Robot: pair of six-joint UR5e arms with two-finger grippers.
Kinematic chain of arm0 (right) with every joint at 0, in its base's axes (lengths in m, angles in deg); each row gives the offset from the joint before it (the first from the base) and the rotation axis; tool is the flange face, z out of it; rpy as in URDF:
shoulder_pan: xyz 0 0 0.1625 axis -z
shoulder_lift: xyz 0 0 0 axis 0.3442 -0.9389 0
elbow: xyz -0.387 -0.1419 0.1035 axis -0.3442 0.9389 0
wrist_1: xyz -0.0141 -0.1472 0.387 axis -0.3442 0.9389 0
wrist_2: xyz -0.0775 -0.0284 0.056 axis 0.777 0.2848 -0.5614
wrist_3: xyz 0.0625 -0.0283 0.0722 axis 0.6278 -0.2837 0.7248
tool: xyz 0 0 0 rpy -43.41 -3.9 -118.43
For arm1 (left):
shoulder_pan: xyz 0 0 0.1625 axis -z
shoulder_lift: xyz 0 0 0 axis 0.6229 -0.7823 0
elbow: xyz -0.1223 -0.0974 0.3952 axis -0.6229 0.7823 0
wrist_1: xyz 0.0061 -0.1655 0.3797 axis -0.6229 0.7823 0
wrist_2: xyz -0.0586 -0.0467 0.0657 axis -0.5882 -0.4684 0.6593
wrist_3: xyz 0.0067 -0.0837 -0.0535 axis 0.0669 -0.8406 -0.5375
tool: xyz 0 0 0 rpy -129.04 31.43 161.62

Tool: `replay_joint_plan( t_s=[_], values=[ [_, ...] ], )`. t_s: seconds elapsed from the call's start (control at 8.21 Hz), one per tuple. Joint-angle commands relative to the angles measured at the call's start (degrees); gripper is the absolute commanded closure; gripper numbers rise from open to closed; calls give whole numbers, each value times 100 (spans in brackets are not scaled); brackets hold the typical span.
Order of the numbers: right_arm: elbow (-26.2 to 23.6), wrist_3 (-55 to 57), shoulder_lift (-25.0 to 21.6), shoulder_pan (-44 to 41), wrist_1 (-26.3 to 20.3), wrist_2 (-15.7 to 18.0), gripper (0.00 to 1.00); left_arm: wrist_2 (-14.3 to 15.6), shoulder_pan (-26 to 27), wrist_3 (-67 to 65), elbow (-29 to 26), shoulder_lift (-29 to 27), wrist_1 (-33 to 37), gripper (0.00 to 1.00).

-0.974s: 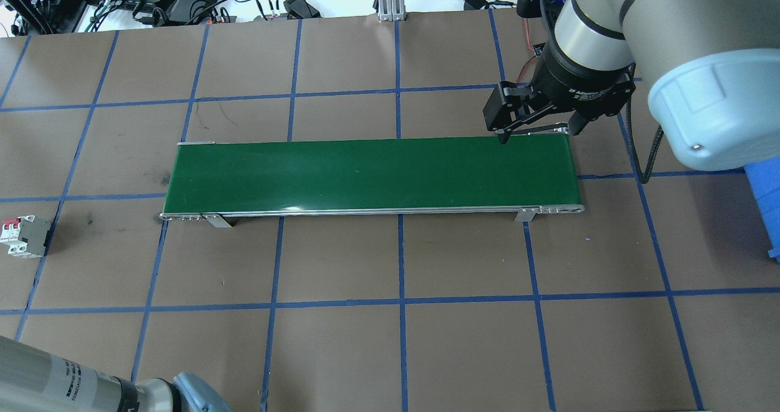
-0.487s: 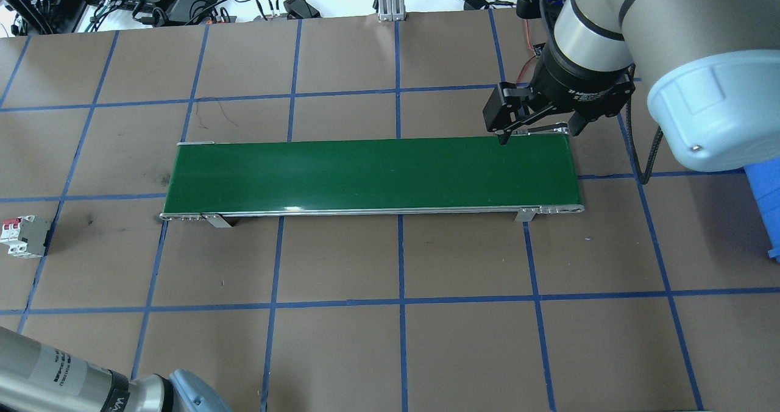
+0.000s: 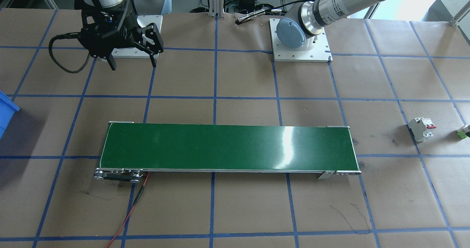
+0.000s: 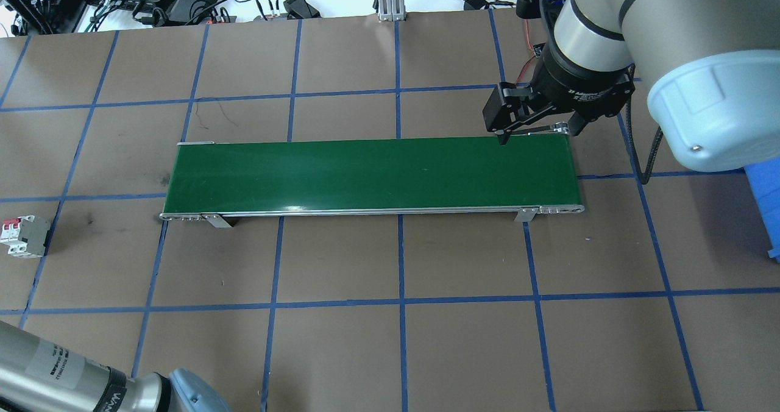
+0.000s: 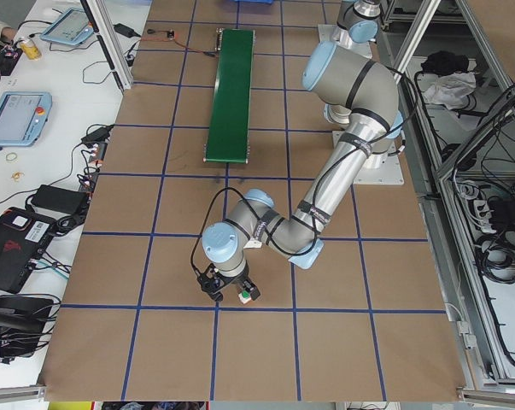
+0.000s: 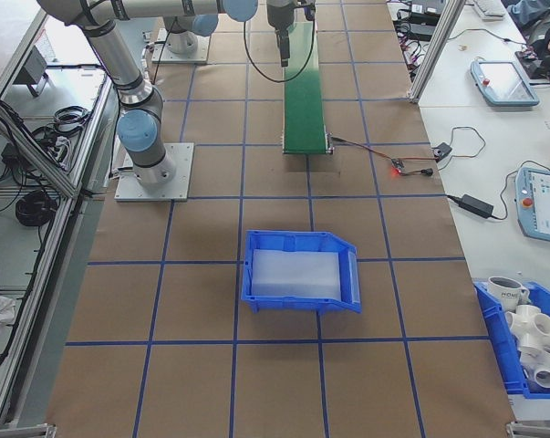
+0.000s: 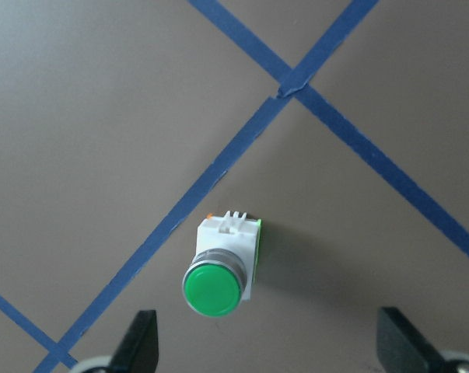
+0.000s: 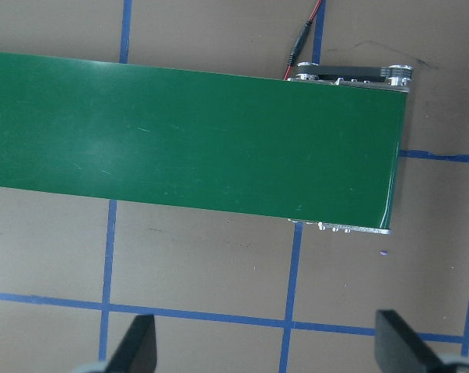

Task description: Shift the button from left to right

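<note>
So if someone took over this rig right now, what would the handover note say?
Left hand: open, empty, above the button, which stands upright on the brown table beside a blue tape line, at the robot's far left.
Right hand: open, empty, above the right end of the green conveyor belt.
White circuit breaker stands at the left, untouched.
Done: nothing gripped or moved.
Left: probably grasp the button and get it to the right side, perhaps by way of the belt.

A robotics lab: taped-grid table (image 4: 341, 259), aluminium framing (image 5: 462, 162), teach pendants (image 6: 501, 84) and cabling on side benches.
</note>
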Motion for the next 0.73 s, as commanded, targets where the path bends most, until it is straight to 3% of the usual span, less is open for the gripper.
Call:
replay_joint_plan(
  t_s=[0.0,0.61],
  values=[
    [6,0,9,0,0,0,0,4,-85,156,34,-138,-117,0],
    [6,0,9,0,9,-18,0,4,-147,156,69,-218,-548,3]
  ],
)
